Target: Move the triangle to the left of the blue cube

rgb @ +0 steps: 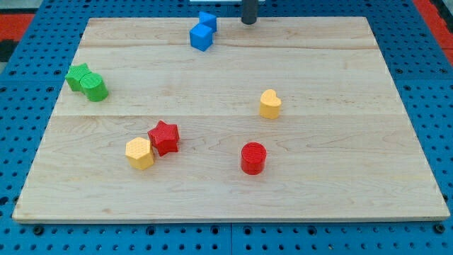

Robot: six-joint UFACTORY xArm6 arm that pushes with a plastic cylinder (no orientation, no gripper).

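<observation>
The blue cube [201, 37] sits near the top edge of the wooden board, left of centre. A second, smaller blue block [208, 19] touches it at its upper right; its shape is hard to make out, and it may be the triangle. My tip [248, 23] is at the board's top edge, to the right of both blue blocks and apart from them by roughly one block width. The rod runs out of the view's top.
Two green blocks [86, 81] touch each other at the left edge. A red star [164, 137] touches a yellow hexagon [139, 153] at lower left. A yellow heart [270, 104] and a red cylinder [253, 158] stand right of centre.
</observation>
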